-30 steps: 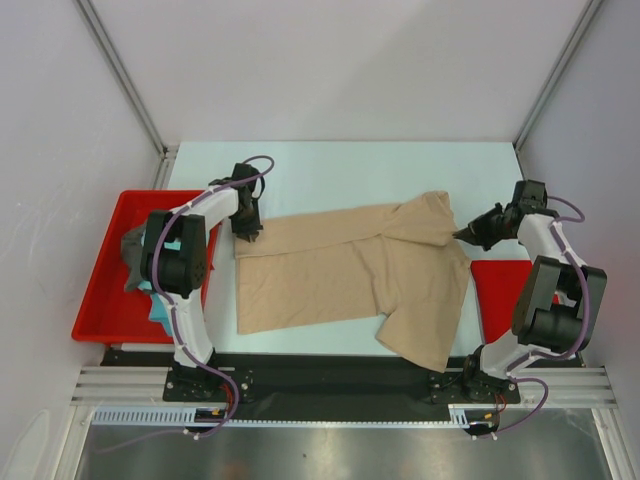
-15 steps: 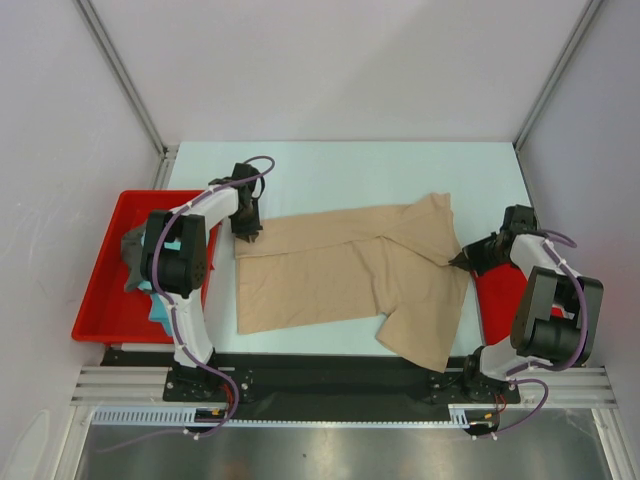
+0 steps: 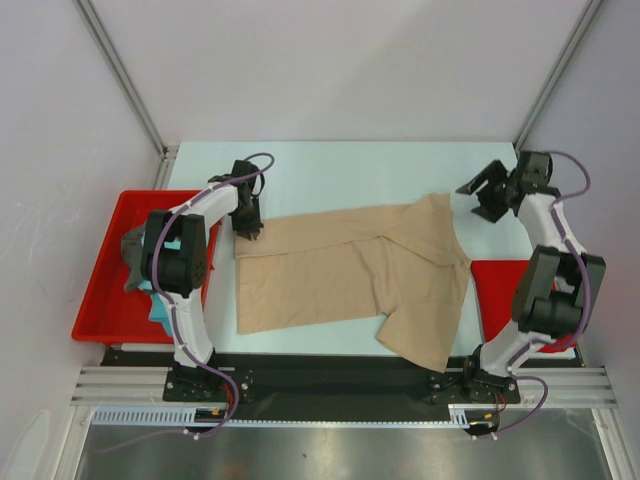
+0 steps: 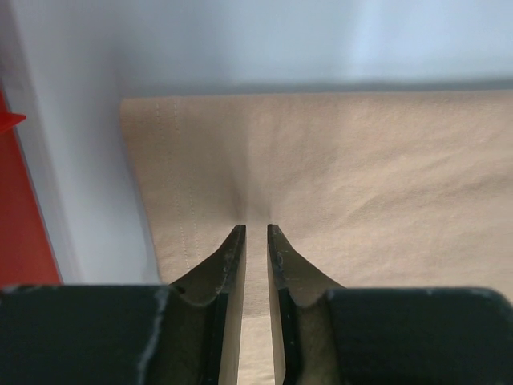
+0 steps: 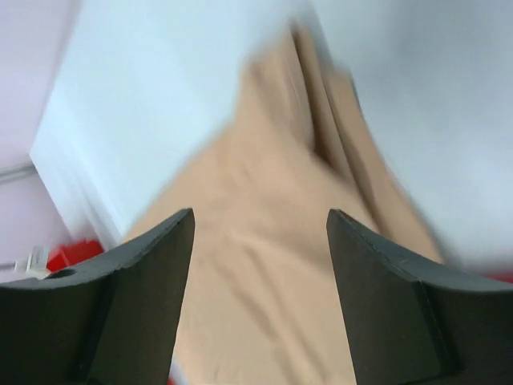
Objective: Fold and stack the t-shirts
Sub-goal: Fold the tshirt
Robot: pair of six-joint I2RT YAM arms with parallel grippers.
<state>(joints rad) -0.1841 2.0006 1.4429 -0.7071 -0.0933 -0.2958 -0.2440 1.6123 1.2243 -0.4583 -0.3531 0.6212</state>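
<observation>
The tan t-shirt lies spread across the middle of the table, with a sleeve folded over on its right side. My left gripper sits at the shirt's far left corner. In the left wrist view its fingers stand nearly together, with nothing pinched between them and the tan t-shirt flat beneath. My right gripper hovers open just beyond the shirt's far right corner, and the tan t-shirt shows below its spread, empty jaws. A dark grey t-shirt and a teal t-shirt lie bunched in the red tray.
The red tray stands off the table's left edge, behind my left arm. A flat red mat lies at the right edge, partly under the shirt and my right arm. Frame posts and walls close in the far corners.
My right gripper has let go of the shirt's right edge, opened wide, and swung up and away toward the far right corner. The left gripper has stayed put.
</observation>
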